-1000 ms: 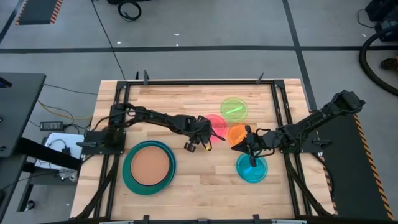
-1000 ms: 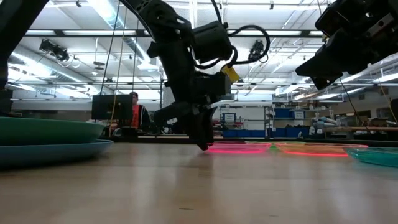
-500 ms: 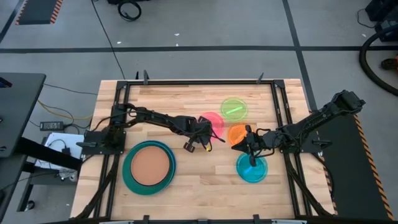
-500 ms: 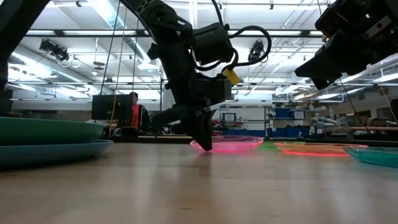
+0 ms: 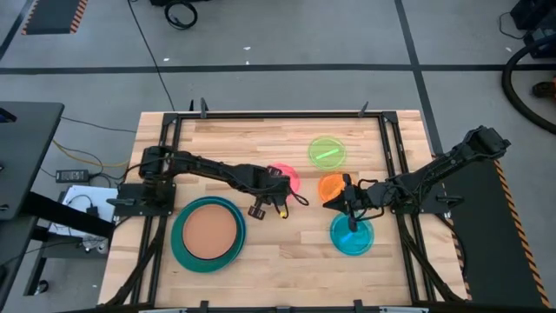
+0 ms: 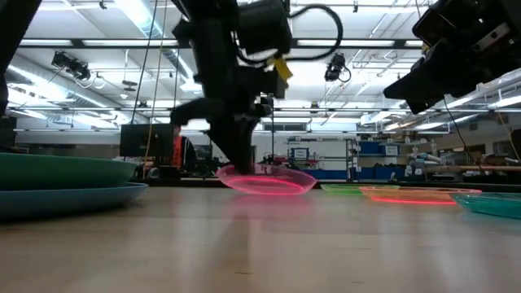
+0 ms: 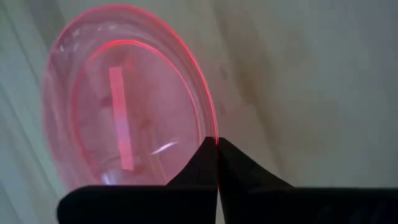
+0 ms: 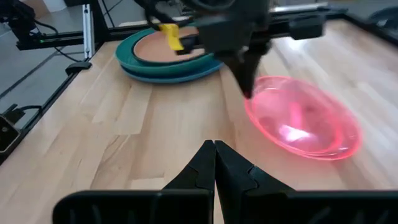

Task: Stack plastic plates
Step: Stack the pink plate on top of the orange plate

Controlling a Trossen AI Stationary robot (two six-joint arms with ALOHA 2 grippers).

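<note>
fingers of the left gripper were pressed together on the near rim of the small pink plate, and that plate hung tilted, one edge held up off the wooden table while its far side sat low, as the low view showed. in the high view the left gripper was near the middle of the table, the pink plate poking out just beyond it, well apart from the stack at the left front, where a tan plate lay inside a larger teal plate; in the low view a blue plate showed under the teal one. the right gripper, its fingers closed on nothing, hovered over the gap between the orange plate and the cyan plate, with the green plate farther back. judging by this, the step in hand was carrying the pink plate toward the stack; the next move would call for lifting it clear of the wood, swinging it across over the tan plate, levelling it and centring it before opening, since a thin rim pinch on a tilted light plate could slip or let it land askew
</note>
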